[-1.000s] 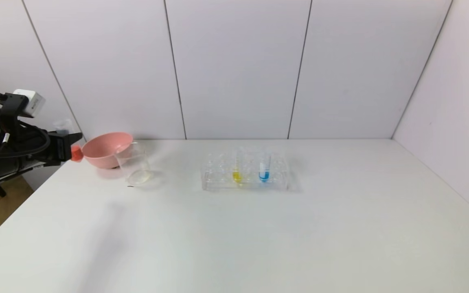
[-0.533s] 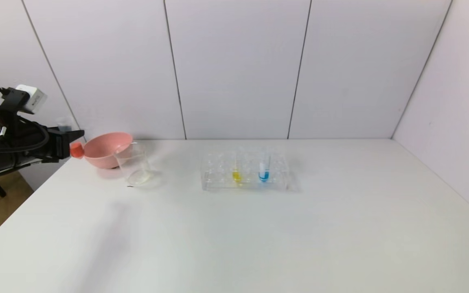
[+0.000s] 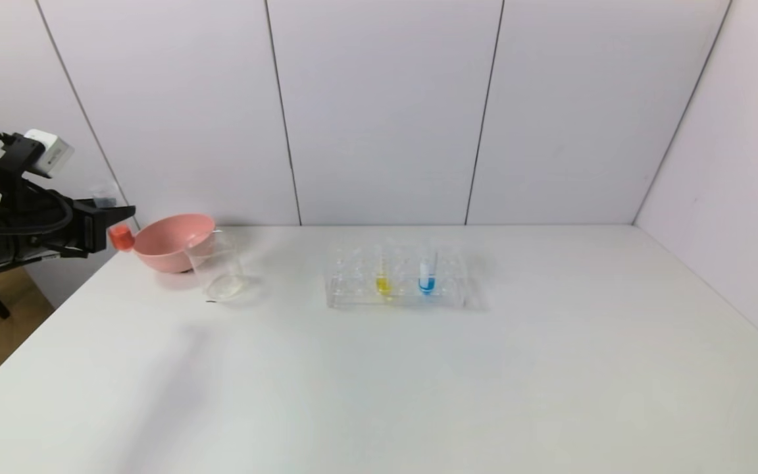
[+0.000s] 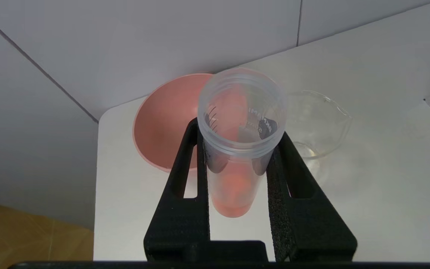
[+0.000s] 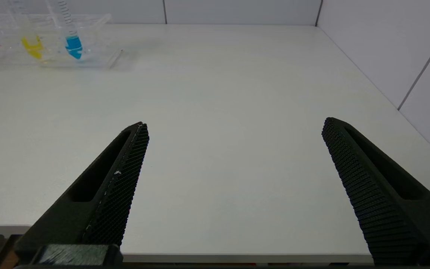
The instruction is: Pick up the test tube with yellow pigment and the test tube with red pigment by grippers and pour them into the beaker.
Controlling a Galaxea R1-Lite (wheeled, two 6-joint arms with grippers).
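My left gripper (image 3: 114, 227) is at the far left, off the table's left edge beside the pink bowl, shut on the test tube with red pigment (image 3: 120, 237). In the left wrist view the fingers (image 4: 185, 160) clamp that tube (image 4: 233, 186) just below its rim, upright, mouth towards the camera. The clear beaker (image 3: 216, 266) stands right of the bowl; it also shows in the left wrist view (image 4: 319, 123). The test tube with yellow pigment (image 3: 383, 280) stands in the clear rack (image 3: 353, 280). My right gripper (image 5: 235, 129) is open and empty over the table's near edge, out of the head view.
A pink bowl (image 3: 168, 242) sits at the table's back left corner, near the beaker. A tube with blue liquid (image 3: 426, 276) stands in the rack right of the yellow one. The white table (image 3: 418, 382) ends at walls behind and on the right.
My left gripper has risen a little and drawn slightly left with the red tube. The beaker, bowl and rack have not moved.
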